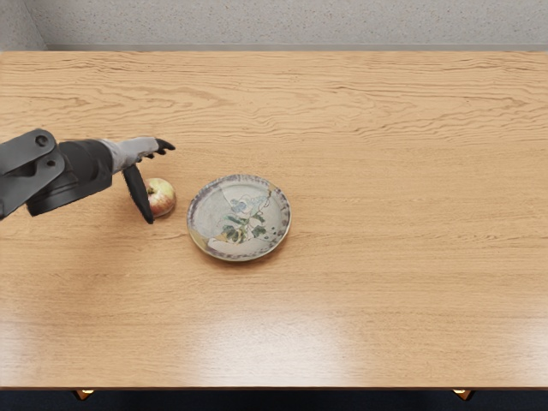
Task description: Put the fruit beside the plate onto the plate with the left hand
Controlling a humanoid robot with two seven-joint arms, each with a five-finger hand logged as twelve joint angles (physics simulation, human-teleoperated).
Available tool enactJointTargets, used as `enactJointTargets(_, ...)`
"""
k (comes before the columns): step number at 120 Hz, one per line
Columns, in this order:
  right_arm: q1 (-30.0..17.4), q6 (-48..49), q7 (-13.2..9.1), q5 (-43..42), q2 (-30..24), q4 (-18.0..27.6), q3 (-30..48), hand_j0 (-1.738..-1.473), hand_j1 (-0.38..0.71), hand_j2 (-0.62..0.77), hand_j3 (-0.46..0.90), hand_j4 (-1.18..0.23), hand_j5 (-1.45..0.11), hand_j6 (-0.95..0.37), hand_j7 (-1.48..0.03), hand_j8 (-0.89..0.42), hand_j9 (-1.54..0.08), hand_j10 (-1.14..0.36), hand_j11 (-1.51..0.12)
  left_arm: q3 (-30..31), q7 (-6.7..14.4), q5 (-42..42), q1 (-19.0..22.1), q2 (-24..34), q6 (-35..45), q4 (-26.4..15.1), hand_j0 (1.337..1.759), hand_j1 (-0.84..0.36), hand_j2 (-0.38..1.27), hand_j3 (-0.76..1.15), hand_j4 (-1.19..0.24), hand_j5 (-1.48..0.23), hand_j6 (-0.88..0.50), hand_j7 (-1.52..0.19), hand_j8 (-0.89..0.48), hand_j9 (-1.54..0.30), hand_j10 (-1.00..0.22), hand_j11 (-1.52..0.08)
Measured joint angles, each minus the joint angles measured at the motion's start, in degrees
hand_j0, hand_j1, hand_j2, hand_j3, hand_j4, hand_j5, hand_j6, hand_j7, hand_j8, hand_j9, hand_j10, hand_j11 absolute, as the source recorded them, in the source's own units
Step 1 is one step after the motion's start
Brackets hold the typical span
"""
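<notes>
— How do the fingers stand?

— The fingers [161, 146] of the left hand [135, 163] are stretched out straight, pointing toward the plate's [199, 199] side of the table [385, 171]. The thumb [138, 195] hangs down, well apart from them. The hand is wide open and has hold of nothing.

— And the fruit?

— The apple [162, 198] lies on the wood just left of the plate, near its rim but not on it. It sits below the stretched fingers, on the plate side of the thumb. The thumb overlaps the apple's edge farthest from the plate; whether the two touch cannot be told.

— What of the plate?

— A round grey dish with a green and blue painted pattern, lying flat.

— And the arm?

— The dark forearm [51, 171] runs from the wrist away from the plate, out to the left edge.
</notes>
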Motion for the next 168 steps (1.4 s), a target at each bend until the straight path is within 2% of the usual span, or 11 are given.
enactJointTargets(26, 0.0, 0.0, 0.0, 0.0, 0.0, 0.0, 0.0, -1.658, -0.35, 0.00, 0.00, 0.00, 0.00, 0.00, 0.00, 0.00, 0.00, 0.00, 0.00, 6.2, 0.0, 4.7, 0.4, -2.0, 10.2, 0.1, 1.658, 0.25, 0.02, 0.00, -0.09, -0.11, -0.09, -0.11, -0.09, -0.11, -0.09, -0.11)
enactJointTargets(44, 0.0, 0.0, 0.0, 0.0, 0.0, 0.0, 0.0, -1.658, -0.35, 0.00, 0.00, 0.00, 0.00, 0.00, 0.00, 0.00, 0.00, 0.00, 0.00, 8.7, 0.0, 6.9, 0.3, -2.8, 14.9, -0.1, 1.658, 0.17, 0.06, 0.00, -0.11, -0.14, -0.11, -0.14, -0.11, -0.14, -0.11, -0.14)
enactJointTargets(72, 0.0, 0.0, 0.0, 0.0, 0.0, 0.0, 0.0, -1.658, -0.35, 0.00, 0.00, 0.00, 0.00, 0.00, 0.00, 0.00, 0.00, 0.00, 0.00, 10.8, 0.0, 7.4, -0.1, -2.8, 16.0, -0.8, 1.658, -0.06, 0.10, 0.00, -0.30, -0.39, -0.30, -0.39, -0.30, -0.38, -0.30, -0.38)
enactJointTargets(100, 0.0, 0.0, 0.0, 0.0, 0.0, 0.0, 0.0, -1.658, -0.35, 0.00, 0.00, 0.00, 0.00, 0.00, 0.00, 0.00, 0.00, 0.00, 0.00, 11.1, 0.0, 7.4, -0.3, -2.8, 15.6, -1.3, 1.658, -0.19, 0.12, 0.00, -0.45, -0.58, -0.45, -0.58, -0.45, -0.58, -0.45, -0.58)
enactJointTargets(112, 0.0, 0.0, 0.0, 0.0, 0.0, 0.0, 0.0, -1.658, -0.35, 0.00, 0.00, 0.00, 0.00, 0.00, 0.00, 0.00, 0.00, 0.00, 0.00, 11.1, 0.0, 7.2, -0.5, -2.8, 15.1, -1.4, 1.657, -0.23, 0.21, 0.00, -0.52, -0.67, -0.41, -0.67, -0.46, -0.68, -0.52, -0.67)
enactJointTargets(123, 0.0, 0.0, 0.0, 0.0, 0.0, 0.0, 0.0, -1.658, -0.35, 0.00, 0.00, 0.00, 0.00, 0.00, 0.00, 0.00, 0.00, 0.00, 0.00, 11.1, 0.1, 6.7, -0.7, -2.7, 14.4, -1.4, 1.655, -0.29, 0.29, 0.00, -0.45, -0.76, -0.33, -0.76, -0.38, -0.77, -0.58, -0.76)
enactJointTargets(134, 0.0, 0.0, 0.0, 0.0, 0.0, 0.0, 0.0, -1.658, -0.35, 0.00, 0.00, 0.00, 0.00, 0.00, 0.00, 0.00, 0.00, 0.00, 0.00, 11.0, 0.0, 5.5, -2.7, -1.7, 13.8, -2.2, 1.654, -0.31, 0.28, 0.00, -0.39, -0.83, -0.27, -0.83, -0.33, -0.82, -0.61, -0.82)
enactJointTargets(142, 0.0, 0.0, 0.0, 0.0, 0.0, 0.0, 0.0, -1.658, -0.35, 0.00, 0.00, 0.00, 0.00, 0.00, 0.00, 0.00, 0.00, 0.00, 0.00, 10.9, 0.0, 4.4, -4.6, -0.8, 13.6, -3.6, 1.653, -0.31, 0.26, 0.00, -0.37, -0.86, -0.25, -0.87, -0.31, -0.85, -0.62, -0.85)
enactJointTargets(149, 0.0, 0.0, 0.0, 0.0, 0.0, 0.0, 0.0, -1.658, -0.35, 0.00, 0.00, 0.00, 0.00, 0.00, 0.00, 0.00, 0.00, 0.00, 0.00, 10.7, 0.0, 3.5, -5.8, -0.1, 13.1, -4.9, 1.653, -0.32, 0.35, 0.00, -0.36, -0.89, -0.24, -0.90, -0.30, -0.88, -0.62, -0.87)
enactJointTargets(160, 0.0, 0.0, 0.0, 0.0, 0.0, 0.0, 0.0, -1.658, -0.35, 0.00, 0.00, 0.00, 0.00, 0.00, 0.00, 0.00, 0.00, 0.00, 0.00, 10.4, 0.0, 0.2, -9.8, 3.3, 12.2, -9.1, 1.652, -0.33, 0.31, 0.00, -0.33, -0.93, -0.22, -0.93, -0.28, -0.89, -0.61, -0.90)
enactJointTargets(168, 0.0, 0.0, 0.0, 0.0, 0.0, 0.0, 0.0, -1.658, -0.35, 0.00, 0.00, 0.00, 0.00, 0.00, 0.00, 0.00, 0.00, 0.00, 0.00, 10.2, 0.0, -1.9, -10.3, 3.7, 10.8, -12.3, 1.651, -0.32, 0.31, 0.00, -0.32, -0.94, -0.21, -0.95, -0.27, -0.91, -0.60, -0.91)
